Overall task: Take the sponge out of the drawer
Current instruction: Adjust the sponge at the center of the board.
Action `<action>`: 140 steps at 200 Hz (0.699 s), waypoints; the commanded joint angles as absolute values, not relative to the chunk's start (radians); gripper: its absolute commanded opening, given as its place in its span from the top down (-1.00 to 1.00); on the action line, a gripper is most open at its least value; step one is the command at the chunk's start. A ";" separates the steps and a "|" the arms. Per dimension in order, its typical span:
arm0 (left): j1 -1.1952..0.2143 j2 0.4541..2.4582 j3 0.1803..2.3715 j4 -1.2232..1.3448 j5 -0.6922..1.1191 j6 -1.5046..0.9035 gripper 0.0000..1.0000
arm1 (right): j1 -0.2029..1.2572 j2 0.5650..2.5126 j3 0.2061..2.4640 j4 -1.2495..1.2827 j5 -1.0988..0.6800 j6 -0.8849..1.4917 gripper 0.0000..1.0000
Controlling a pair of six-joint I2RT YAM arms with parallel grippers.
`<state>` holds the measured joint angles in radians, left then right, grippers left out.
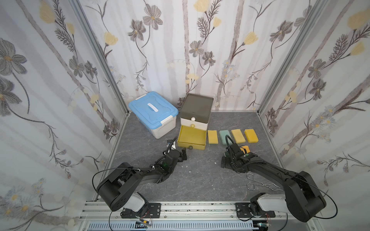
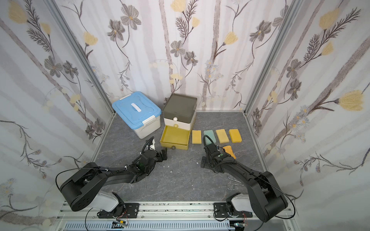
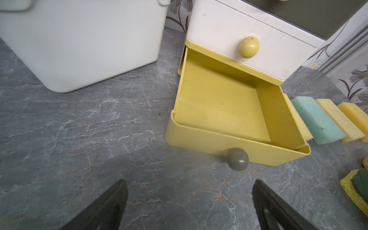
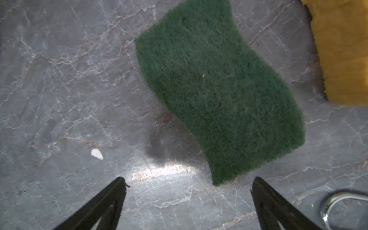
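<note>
Right tool (image 4: 189,179), spread like left tool (image 3: 190,181), hangs above the green-side-up sponge (image 4: 219,89), length askew to it.

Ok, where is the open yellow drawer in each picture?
In a top view: the yellow drawer sits near the middle, pulled out under the stacked drawers.
In a top view: also near the middle.
Left wrist: big and close, empty, grey knob toward the camera.
Right wrist: not in it.
Shared landmark: teal sponge in the row beside the drawer; right wrist lacks it.
</note>
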<state>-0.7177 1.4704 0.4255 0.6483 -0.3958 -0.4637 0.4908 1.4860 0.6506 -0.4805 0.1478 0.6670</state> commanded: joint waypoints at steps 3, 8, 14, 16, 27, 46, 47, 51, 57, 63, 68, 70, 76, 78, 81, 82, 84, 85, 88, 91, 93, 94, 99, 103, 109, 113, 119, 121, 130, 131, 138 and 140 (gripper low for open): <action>-0.717 1.466 0.426 0.675 -0.403 -0.459 -1.00 | 0.491 1.486 0.641 -0.448 0.152 0.696 -0.99; -0.717 1.468 0.428 0.674 -0.402 -0.459 -1.00 | 0.492 1.481 0.636 -0.444 0.153 0.697 -0.99; -0.716 1.469 0.430 0.673 -0.401 -0.458 -1.00 | 0.492 1.477 0.632 -0.437 0.152 0.698 -0.99; -0.716 1.471 0.431 0.672 -0.400 -0.458 -1.00 | 0.491 1.476 0.632 -0.435 0.151 0.698 -0.99; -0.717 1.475 0.435 0.675 -0.396 -0.459 -1.00 | 0.492 1.476 0.633 -0.419 0.142 0.695 -0.99; -0.716 1.480 0.437 0.676 -0.395 -0.463 -1.00 | 0.491 1.499 0.644 -0.394 0.126 0.690 -0.99; -0.716 1.480 0.437 0.676 -0.395 -0.463 -1.00 | 0.491 1.500 0.646 -0.392 0.126 0.689 -0.99; -0.716 1.481 0.437 0.678 -0.395 -0.465 -1.00 | 0.491 1.507 0.647 -0.390 0.126 0.689 -0.99; -0.717 1.480 0.436 0.675 -0.397 -0.466 -1.00 | 0.491 1.517 0.651 -0.387 0.127 0.689 -0.99; -0.716 1.479 0.434 0.675 -0.396 -0.468 -1.00 | 0.492 1.523 0.652 -0.383 0.126 0.688 -0.99; -0.717 1.477 0.433 0.675 -0.396 -0.468 -1.00 | 0.491 1.529 0.652 -0.379 0.126 0.686 -0.99; -0.717 1.476 0.433 0.674 -0.396 -0.468 -1.00 | 0.492 1.531 0.652 -0.379 0.126 0.685 -0.99; -0.716 1.474 0.431 0.672 -0.398 -0.468 -1.00 | 0.492 1.536 0.653 -0.377 0.128 0.685 -0.99; -0.716 1.473 0.431 0.672 -0.399 -0.469 -1.00 | 0.491 1.537 0.653 -0.377 0.129 0.683 -0.99; -0.717 1.472 0.430 0.670 -0.400 -0.469 -1.00 | 0.491 1.539 0.655 -0.377 0.130 0.683 -0.99; -0.716 1.471 0.430 0.669 -0.400 -0.469 -1.00 | 0.492 1.540 0.655 -0.377 0.130 0.683 -0.99; -0.716 1.469 0.428 0.668 -0.400 -0.469 -1.00 | 0.491 1.541 0.655 -0.377 0.130 0.683 -0.99; -0.716 1.469 0.428 0.668 -0.401 -0.469 -1.00 | 0.492 1.541 0.656 -0.376 0.130 0.682 -0.99; -0.716 1.467 0.427 0.666 -0.403 -0.469 -1.00 | 0.492 1.543 0.657 -0.375 0.130 0.681 -0.99; -0.718 1.466 0.427 0.665 -0.403 -0.469 -1.00 | 0.492 1.544 0.657 -0.372 0.130 0.681 -0.99; -0.717 1.464 0.427 0.664 -0.405 -0.469 -1.00 | 0.491 1.545 0.657 -0.371 0.130 0.680 -0.99; -0.717 1.463 0.427 0.664 -0.406 -0.469 -1.00 | 0.491 1.545 0.658 -0.371 0.130 0.680 -0.99; -0.716 1.461 0.426 0.664 -0.407 -0.468 -1.00 | 0.492 1.548 0.660 -0.368 0.130 0.680 -0.99; -0.716 1.458 0.426 0.661 -0.409 -0.467 -1.00 | 0.492 1.550 0.664 -0.367 0.129 0.678 -0.99; -0.717 1.456 0.426 0.658 -0.411 -0.466 -1.00 | 0.491 1.553 0.666 -0.367 0.127 0.676 -0.99; -0.716 1.454 0.426 0.657 -0.413 -0.465 -1.00 | 0.491 1.554 0.669 -0.366 0.127 0.673 -0.99; -0.716 1.451 0.425 0.656 -0.414 -0.463 -1.00 | 0.491 1.558 0.674 -0.367 0.129 0.670 -0.99; -0.716 1.451 0.426 0.656 -0.415 -0.463 -1.00 | 0.490 1.558 0.677 -0.367 0.130 0.669 -0.99; -0.717 1.448 0.426 0.652 -0.417 -0.462 -1.00 | 0.491 1.566 0.686 -0.369 0.130 0.664 -0.99; -0.717 1.448 0.426 0.652 -0.417 -0.462 -1.00 | 0.490 1.566 0.687 -0.369 0.130 0.663 -0.99; -0.717 1.447 0.426 0.650 -0.420 -0.461 -1.00 | 0.490 1.569 0.694 -0.369 0.130 0.661 -0.99; -0.716 1.445 0.425 0.652 -0.419 -0.462 -1.00 | 0.490 1.571 0.696 -0.371 0.130 0.660 -0.99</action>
<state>-0.7181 1.4536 0.4267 0.6468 -0.3981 -0.4641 0.4908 1.5581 0.6731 -0.4084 0.1280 0.6758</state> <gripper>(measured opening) 0.997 0.996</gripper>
